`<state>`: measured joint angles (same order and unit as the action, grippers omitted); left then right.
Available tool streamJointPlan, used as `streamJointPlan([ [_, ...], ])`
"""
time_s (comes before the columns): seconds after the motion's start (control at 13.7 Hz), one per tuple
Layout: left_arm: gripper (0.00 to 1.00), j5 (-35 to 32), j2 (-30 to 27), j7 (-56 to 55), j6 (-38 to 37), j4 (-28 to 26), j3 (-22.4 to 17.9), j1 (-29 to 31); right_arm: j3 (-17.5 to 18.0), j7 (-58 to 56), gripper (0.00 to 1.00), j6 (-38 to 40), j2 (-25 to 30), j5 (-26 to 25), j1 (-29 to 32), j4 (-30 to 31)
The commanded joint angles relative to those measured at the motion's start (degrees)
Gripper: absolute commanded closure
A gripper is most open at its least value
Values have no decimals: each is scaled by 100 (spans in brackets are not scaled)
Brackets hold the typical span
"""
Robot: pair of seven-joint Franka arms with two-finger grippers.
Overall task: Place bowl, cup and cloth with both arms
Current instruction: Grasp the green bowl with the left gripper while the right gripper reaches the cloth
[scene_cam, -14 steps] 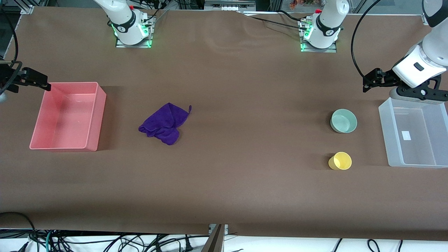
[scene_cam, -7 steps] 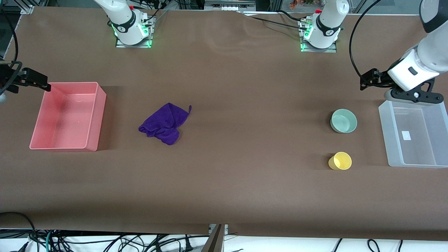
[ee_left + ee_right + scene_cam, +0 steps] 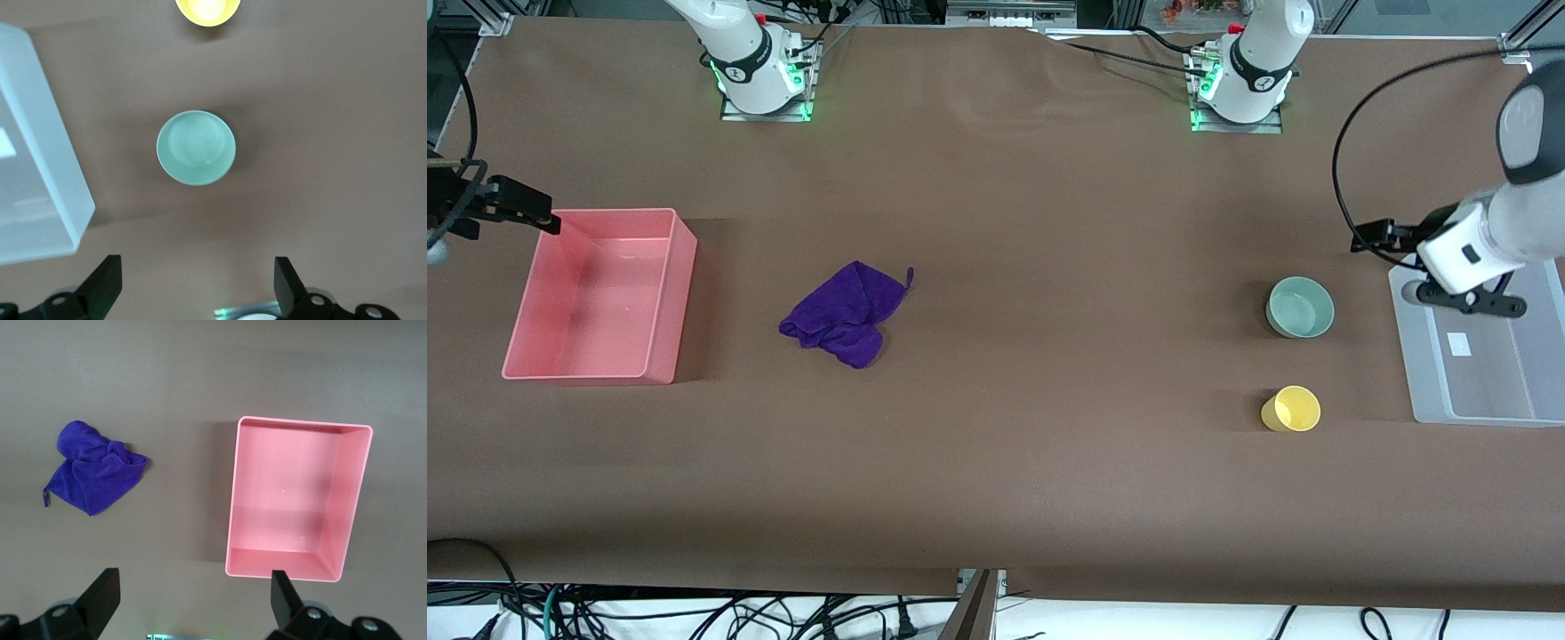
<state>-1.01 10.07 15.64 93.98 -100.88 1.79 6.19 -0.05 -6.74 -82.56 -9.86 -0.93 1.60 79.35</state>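
Observation:
The mint-green bowl (image 3: 1300, 307) stands upright toward the left arm's end of the table and also shows in the left wrist view (image 3: 196, 147). The yellow cup (image 3: 1291, 409) stands nearer to the front camera than the bowl; its rim shows in the left wrist view (image 3: 207, 10). The purple cloth (image 3: 845, 313) lies crumpled toward the right arm's end, also in the right wrist view (image 3: 93, 468). My left gripper (image 3: 1469, 300) is open and empty (image 3: 197, 273), over the clear bin's corner beside the bowl. My right gripper (image 3: 193, 587) is open and empty, up beside the pink bin.
A pink bin (image 3: 669, 293) stands empty at the right arm's end, beside the cloth; its rim shows in the right wrist view (image 3: 233, 500). A clear plastic bin (image 3: 1416, 364) stands at the left arm's end, beside the bowl and the cup (image 3: 47, 167).
The left arm has swung its gripper down over the clear bin's corner, closer to the bowl. The right arm has barely moved. Bowl, cup and cloth lie as before.

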Motion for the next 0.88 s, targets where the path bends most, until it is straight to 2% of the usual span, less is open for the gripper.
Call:
streamJointPlan([
  [0.0,0,-48,-14,772,995,-676,15,198,14,6,0,-137,-217,22,-133,53],
  [0.15,0,-196,12,1142,2048,-1308,15,285,14,6,0,-583,-490,40,-212,570],
  [0.29,0,-338,204,1362,3156,-1810,15,303,23,41,0,-1407,-561,110,-448,1298],
  [0.51,0,-338,854,1915,4257,-2058,24,514,49,355,0,-2508,-605,110,-713,2196],
  [0.66,1,-338,1249,2056,4644,-2059,24,567,312,883,0,-3166,-614,110,-704,2819],
  [0.73,10,-338,1356,2179,4829,-2067,32,567,452,1181,0,-3526,-614,110,-704,3145],
  [0.8,32,-330,1452,2241,4866,-2068,41,576,584,1410,0,-3861,-622,110,-704,3418],
])
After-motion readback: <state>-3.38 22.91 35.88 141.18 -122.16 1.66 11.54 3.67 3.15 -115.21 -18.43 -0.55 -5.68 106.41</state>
